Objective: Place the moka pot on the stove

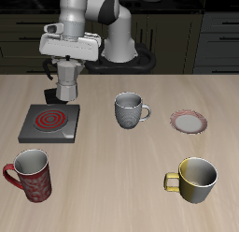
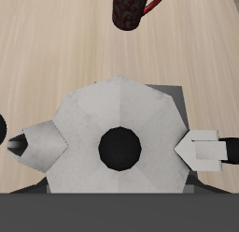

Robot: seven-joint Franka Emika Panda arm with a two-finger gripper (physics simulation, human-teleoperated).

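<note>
The silver faceted moka pot (image 1: 65,84) hangs in my gripper (image 1: 65,69), which is shut on its upper part. The pot is upright, with its black handle (image 1: 49,94) to one side, and it stands over the back edge of the stove (image 1: 49,124). The stove is a flat dark grey square with a red spiral coil. I cannot tell whether the pot's base touches it. In the wrist view the pot's top (image 2: 93,114) with its black lid knob fills the middle between my two fingers (image 2: 207,150). My gripper (image 2: 119,149) is closed on it, and a grey strip of stove (image 2: 183,94) shows beside it.
A grey patterned mug (image 1: 131,109) stands mid-table beside the stove. A round red-rimmed plate (image 1: 189,122) lies farther along. A red mug (image 1: 31,173) and a yellow mug (image 1: 194,178) stand near the front edge. The red mug also shows in the wrist view (image 2: 131,7).
</note>
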